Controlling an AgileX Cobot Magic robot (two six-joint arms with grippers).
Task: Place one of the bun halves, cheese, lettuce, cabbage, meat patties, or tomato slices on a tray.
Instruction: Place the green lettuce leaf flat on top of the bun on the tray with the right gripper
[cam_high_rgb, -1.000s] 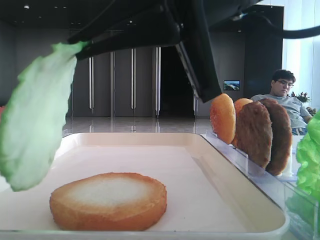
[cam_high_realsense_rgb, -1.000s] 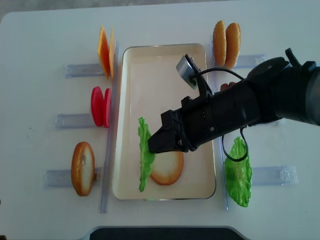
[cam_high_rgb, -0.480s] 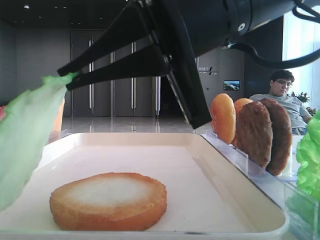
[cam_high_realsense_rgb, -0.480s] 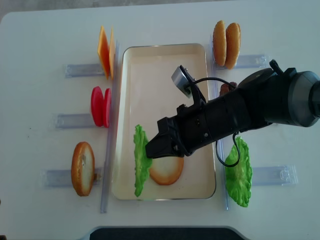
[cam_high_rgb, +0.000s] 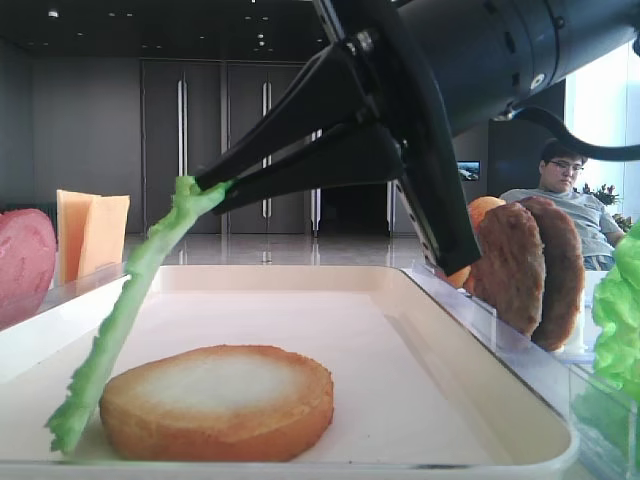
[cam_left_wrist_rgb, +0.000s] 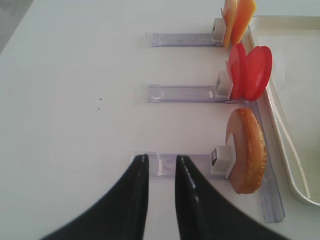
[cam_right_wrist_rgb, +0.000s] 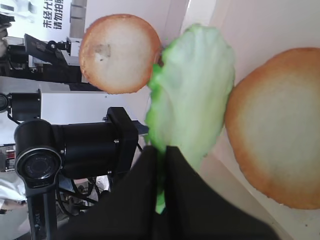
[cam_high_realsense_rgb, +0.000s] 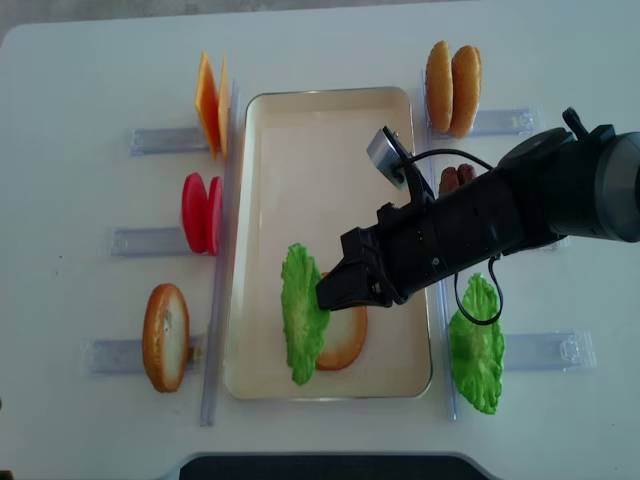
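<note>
White worktop (cam_high_realsense_rgb: 80, 90) is seen from above, with clear plastic racks (cam_high_realsense_rgb: 160, 141) along both sides of the cream tray (cam_high_realsense_rgb: 330, 110), which lies lengthwise down the middle. Cheese (cam_high_realsense_rgb: 208, 105), tomato slices (cam_high_realsense_rgb: 200, 213) and one bun half (cam_high_realsense_rgb: 165, 336) are racked on the left; two more bun halves (cam_high_realsense_rgb: 451, 74), the meat patties (cam_high_realsense_rgb: 455, 178) and a spare lettuce leaf (cam_high_realsense_rgb: 477, 345) are racked on the right. A person (cam_high_rgb: 570, 195) is seated in the dim hall behind.

Inside the tray a bun half (cam_high_realsense_rgb: 342, 335) lies flat, toasted face up. The right end effector (cam_high_realsense_rgb: 333, 291) is clenched on the top edge of a lettuce leaf (cam_high_realsense_rgb: 302, 312), which hangs from it slantwise. The leaf's long axis runs along the tray's length, and its free lower end is down at the tray floor just beside the bun's left edge, as the low exterior view shows; whether it touches cannot be told for certain. The leaf lies below and to the left of the jaws, overlapping the bun's left rim from above.

The coming move is judged to turn on that offset: the leaf must be carried rightward over the bun, or simply lowered and let go where it hangs. The right arm is the nearer one. The left end effector (cam_left_wrist_rgb: 158, 167) is held over its own side of the worktop, jaws slightly parted and gripping nothing.
</note>
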